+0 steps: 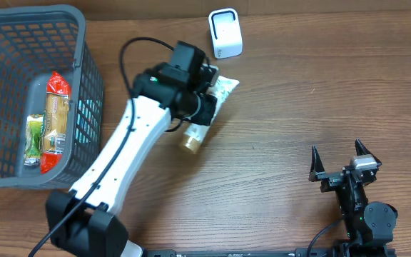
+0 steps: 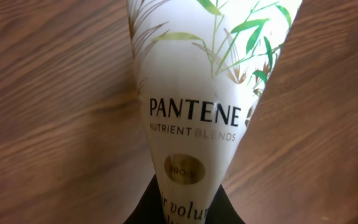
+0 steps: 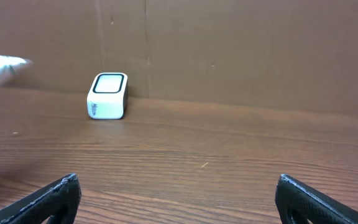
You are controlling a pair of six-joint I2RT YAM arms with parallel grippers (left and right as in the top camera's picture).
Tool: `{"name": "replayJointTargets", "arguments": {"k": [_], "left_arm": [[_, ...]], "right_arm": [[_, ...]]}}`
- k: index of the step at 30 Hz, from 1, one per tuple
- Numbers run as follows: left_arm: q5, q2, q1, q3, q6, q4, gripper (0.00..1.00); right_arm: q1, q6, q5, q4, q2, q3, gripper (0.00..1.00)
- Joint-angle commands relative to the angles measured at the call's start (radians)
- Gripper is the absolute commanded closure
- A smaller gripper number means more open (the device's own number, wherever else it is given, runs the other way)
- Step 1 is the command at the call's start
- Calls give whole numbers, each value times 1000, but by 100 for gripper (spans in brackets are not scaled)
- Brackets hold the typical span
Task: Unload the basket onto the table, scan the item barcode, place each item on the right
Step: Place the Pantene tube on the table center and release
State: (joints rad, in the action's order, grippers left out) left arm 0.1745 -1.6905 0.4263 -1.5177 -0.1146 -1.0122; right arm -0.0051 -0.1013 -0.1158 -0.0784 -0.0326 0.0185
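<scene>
Gripping a white tube (image 1: 216,93) across its middle, the left hand (image 1: 204,107) is clamped tight, dark fingers (image 2: 143,210) pressed to both sides. The tube lies at a slant over the brown wooden counter (image 1: 277,107). Its flat sealed end points up toward the scanner (image 1: 225,33) and its gold cap (image 1: 189,144) points down toward the near edge.

From the left wrist camera the tube fills the middle of the picture. It is glossy white and widens away from the hand. Black capitals read PANTENE, with NUTRIENT BLENDS in small letters below and a round gold badge under that. Green and tan leaf sprigs are printed across the wide end.

The scanner is a small white box with rounded corners and a dark-rimmed face. It stands near the far edge of the counter, close to the tube's sealed end but apart from it. From the right wrist camera the tube's pale tip shows blurred at the left edge, higher than the scanner's top.

A grey plastic basket (image 1: 91,86) with slotted walls sits at the left side of the counter. Two packets lie side by side on its floor: a tan packet with red ends (image 1: 57,114) and a green and yellow packet (image 1: 34,139).

The right hand (image 1: 336,153) rests well apart at the near right, spread wide and holding nothing.
</scene>
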Motion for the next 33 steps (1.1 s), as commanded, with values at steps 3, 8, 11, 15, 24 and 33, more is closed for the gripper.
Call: {"name": "replayJointTargets", "arguments": {"k": [3, 8, 11, 15, 24, 33], "left_arm": [[-29, -6, 19, 90, -24, 122, 95], [-32, -10, 28, 216, -36, 245, 96], [-68, -10, 29, 272, -109, 274, 96], [-182, -10, 29, 338, -306, 298, 96], [-182, -11, 31, 422, -334, 448, 67], [-183, 23, 31, 252, -234, 335, 50]], "right_arm": [[-3, -1, 3, 5, 5, -10, 0], [-3, -1, 3, 5, 5, -10, 0], [-3, -1, 3, 5, 5, -10, 0], [-3, -1, 3, 5, 5, -10, 0], [-3, -1, 3, 5, 5, -10, 0], [-3, -1, 3, 5, 5, -10, 0]]}}
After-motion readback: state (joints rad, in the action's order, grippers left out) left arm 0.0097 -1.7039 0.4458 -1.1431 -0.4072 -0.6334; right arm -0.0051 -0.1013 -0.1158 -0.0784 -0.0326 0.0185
